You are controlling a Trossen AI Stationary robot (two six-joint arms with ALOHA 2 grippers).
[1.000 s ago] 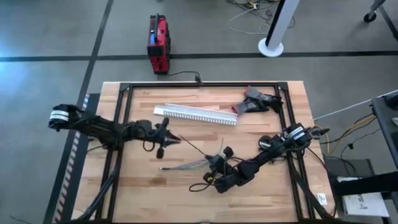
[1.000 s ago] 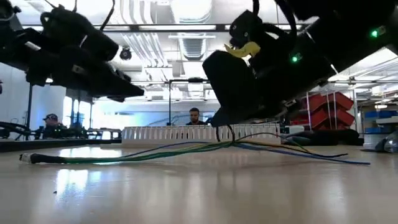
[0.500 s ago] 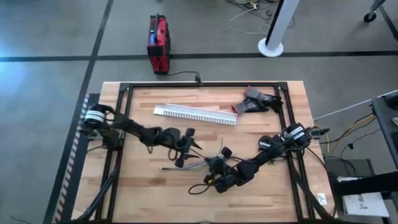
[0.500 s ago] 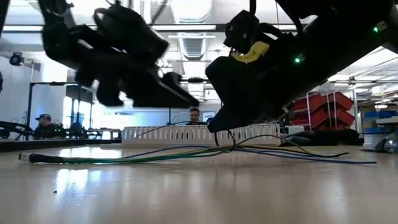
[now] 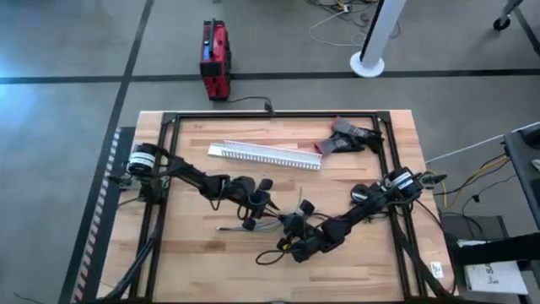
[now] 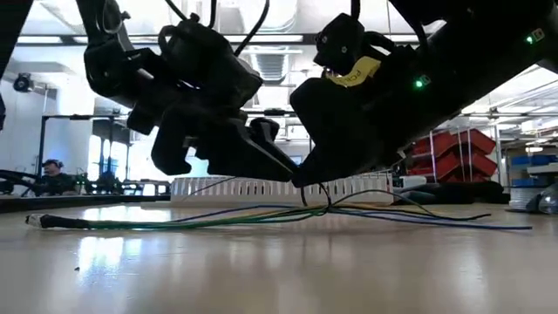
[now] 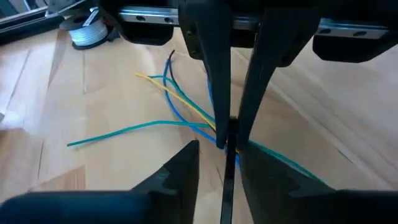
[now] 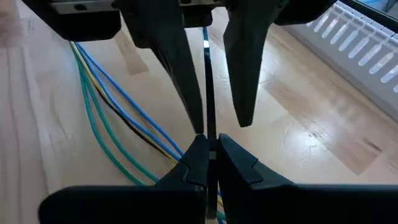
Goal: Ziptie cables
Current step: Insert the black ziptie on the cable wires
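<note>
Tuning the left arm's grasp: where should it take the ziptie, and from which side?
Take the ziptie on its free straight tail, clear of the right gripper, which is shut on its other end. Come in along the strip, head-on to the right gripper: the left gripper is open and straddles the tail.

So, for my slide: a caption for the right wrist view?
Right tool shut on the ziptie above the cables.

We see a lab or workshop: a wooden surface (image 5: 194, 253) on grey concrete floor, red storage bins (image 6: 462, 142) at 3 o'clock, ceiling strip lights (image 6: 261, 38) overhead, a seated person (image 6: 52, 174) at 9 o'clock.
</note>
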